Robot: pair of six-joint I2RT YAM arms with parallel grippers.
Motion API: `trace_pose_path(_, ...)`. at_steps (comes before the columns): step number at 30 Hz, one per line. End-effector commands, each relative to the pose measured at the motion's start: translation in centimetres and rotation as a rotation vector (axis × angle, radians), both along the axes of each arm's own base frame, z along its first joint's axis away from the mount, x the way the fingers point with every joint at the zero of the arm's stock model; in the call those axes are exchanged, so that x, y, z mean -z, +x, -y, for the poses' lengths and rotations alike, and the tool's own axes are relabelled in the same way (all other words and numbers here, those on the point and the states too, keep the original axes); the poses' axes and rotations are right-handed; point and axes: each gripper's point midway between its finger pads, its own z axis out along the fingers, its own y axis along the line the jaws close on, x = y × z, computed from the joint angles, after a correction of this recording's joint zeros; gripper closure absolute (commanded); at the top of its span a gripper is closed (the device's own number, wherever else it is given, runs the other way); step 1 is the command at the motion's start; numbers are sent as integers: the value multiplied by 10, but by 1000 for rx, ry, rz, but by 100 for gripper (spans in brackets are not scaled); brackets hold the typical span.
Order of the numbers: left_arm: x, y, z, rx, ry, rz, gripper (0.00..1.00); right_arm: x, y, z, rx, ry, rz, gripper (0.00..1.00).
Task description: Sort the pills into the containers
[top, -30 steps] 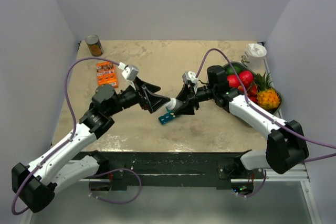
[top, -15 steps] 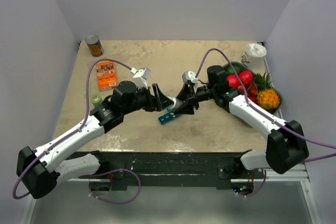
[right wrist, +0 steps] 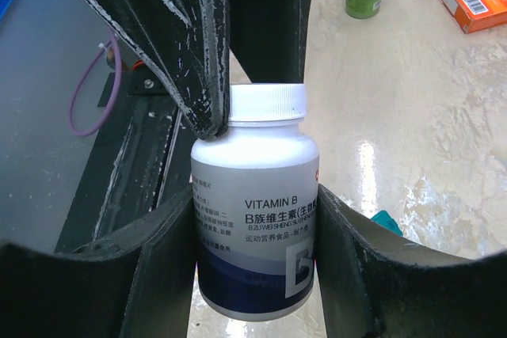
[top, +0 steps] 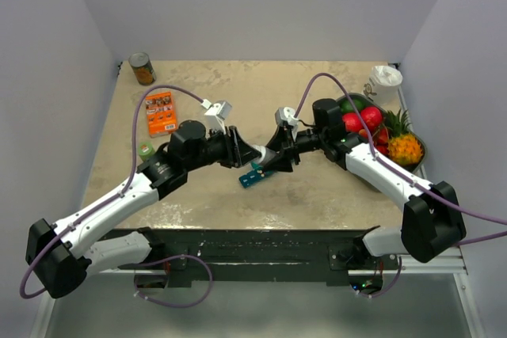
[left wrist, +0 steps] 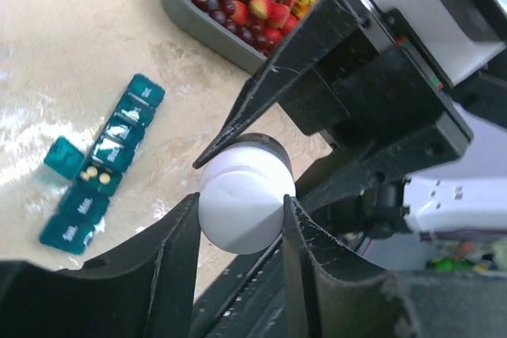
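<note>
Top: left gripper (top: 253, 153) and right gripper (top: 269, 162) meet mid table (top: 314, 80). The teal pill organiser (top: 253, 176) lies flat just near of them.
Left wrist: its fingers (left wrist: 178, 244) are half-closed, pinching the white cap (left wrist: 244, 210). One organiser lid is open, with pills (left wrist: 93, 172) inside.
Right wrist: its fingers (right wrist: 158, 275) clamp the vitamin B bottle (right wrist: 257, 223) by the body.

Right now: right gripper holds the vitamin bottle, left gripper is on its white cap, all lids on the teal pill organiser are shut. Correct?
Wrong on the lids: one lid of the pill organiser stands open, small yellowish pills in its compartment; the left wrist view shows it. The rest holds: right gripper holds the vitamin bottle, left gripper on its white cap.
</note>
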Motion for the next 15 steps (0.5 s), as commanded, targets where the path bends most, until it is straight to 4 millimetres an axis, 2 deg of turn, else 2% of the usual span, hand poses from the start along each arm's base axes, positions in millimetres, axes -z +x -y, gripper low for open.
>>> trace_pose_path(1,-38,-27,16,305,-53,386,100,-22,-1,-2,-33,47,52,100)
trace_pose_path(2,-39,-35,17,365,-54,456,100,-23,-1,-2,-37,50,56,100)
trace_pose_path(3,-28,-52,18,508,-26,591,100,-24,-3,-2,-44,54,55,100)
trace_pose_path(4,-36,-60,16,549,-43,705,100,-24,-4,-2,-48,56,56,100)
trace_pose_path(5,-31,-63,13,572,-26,786,100,-25,-4,-2,-50,57,56,100)
trace_pose_path(6,-8,-66,9,623,38,928,100,-24,-4,-3,-51,57,54,100)
trace_pose_path(7,-23,-68,5,599,20,1077,100,-25,-5,-3,-53,58,57,100)
trace_pose_path(9,-19,-52,-3,484,79,1172,96,-24,-5,-3,-53,57,56,100)
trace_pose_path(10,-35,-49,-5,430,59,1242,64,-24,-5,-3,-50,55,55,100)
trace_pose_path(14,-55,-38,-5,356,42,1267,34,-23,-4,-3,-48,53,56,100)
trace_pose_path(15,-58,-39,-5,352,21,1249,30,-23,-4,-3,-48,53,56,100)
